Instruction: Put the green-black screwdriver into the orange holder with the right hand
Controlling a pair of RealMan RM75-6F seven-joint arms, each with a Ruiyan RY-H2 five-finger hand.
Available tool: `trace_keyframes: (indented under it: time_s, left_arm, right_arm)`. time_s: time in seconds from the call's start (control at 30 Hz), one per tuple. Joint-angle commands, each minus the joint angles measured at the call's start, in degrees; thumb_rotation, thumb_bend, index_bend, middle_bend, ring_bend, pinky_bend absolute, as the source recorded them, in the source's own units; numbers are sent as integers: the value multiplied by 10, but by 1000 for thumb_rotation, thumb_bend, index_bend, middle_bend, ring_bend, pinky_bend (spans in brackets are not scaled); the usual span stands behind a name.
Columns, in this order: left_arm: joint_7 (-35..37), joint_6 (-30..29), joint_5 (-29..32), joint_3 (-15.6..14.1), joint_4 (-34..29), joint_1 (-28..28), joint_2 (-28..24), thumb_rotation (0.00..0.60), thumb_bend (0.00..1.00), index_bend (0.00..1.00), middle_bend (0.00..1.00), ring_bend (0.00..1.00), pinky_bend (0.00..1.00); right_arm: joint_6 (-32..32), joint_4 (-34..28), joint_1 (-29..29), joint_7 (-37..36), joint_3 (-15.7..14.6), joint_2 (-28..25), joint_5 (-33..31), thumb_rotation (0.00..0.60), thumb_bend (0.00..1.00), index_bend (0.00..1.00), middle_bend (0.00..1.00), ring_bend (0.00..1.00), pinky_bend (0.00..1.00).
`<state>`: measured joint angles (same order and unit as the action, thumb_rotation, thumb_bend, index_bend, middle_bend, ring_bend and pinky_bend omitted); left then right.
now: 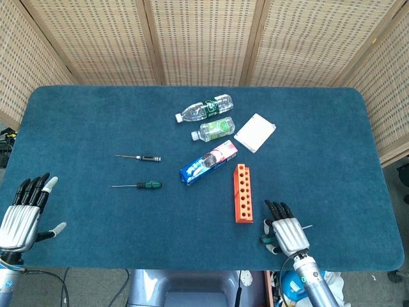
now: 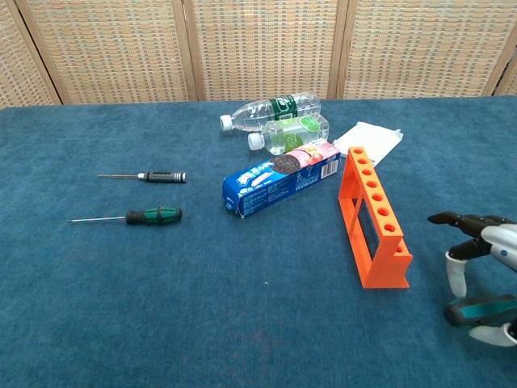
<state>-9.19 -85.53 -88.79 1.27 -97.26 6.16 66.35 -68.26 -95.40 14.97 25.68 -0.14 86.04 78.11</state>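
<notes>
My right hand (image 1: 285, 233) has silver metal-look plates. The table (image 1: 77, 115) wears matt blue cloth. The orange holder (image 2: 373, 218) looks smooth plastic; the bottles (image 1: 204, 109) are clear and glossy.

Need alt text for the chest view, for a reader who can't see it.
At the right edge, the right robot hand holds a teal-handled tool just right of the upright orange plastic holder. The green-black screwdriver lies untouched far left on the blue cloth table, with a black-handled screwdriver behind it.
</notes>
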Motion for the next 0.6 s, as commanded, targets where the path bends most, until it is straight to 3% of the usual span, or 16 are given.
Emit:
trace_keyframes:
  time_s: [0.03, 0.6]
  left_arm:
    - [1, 0, 0, 0, 0, 0, 0, 600, 0, 0, 0, 0, 0]
    - [4, -1, 1, 1, -1, 0, -2, 600, 0, 0, 0, 0, 0]
  right_arm:
    - [-9, -20, 3, -2, 13, -14, -4, 600, 197, 645, 0, 0, 0]
    - [-50, -83, 4, -19, 58, -84, -22, 600, 198, 647, 0, 0, 0]
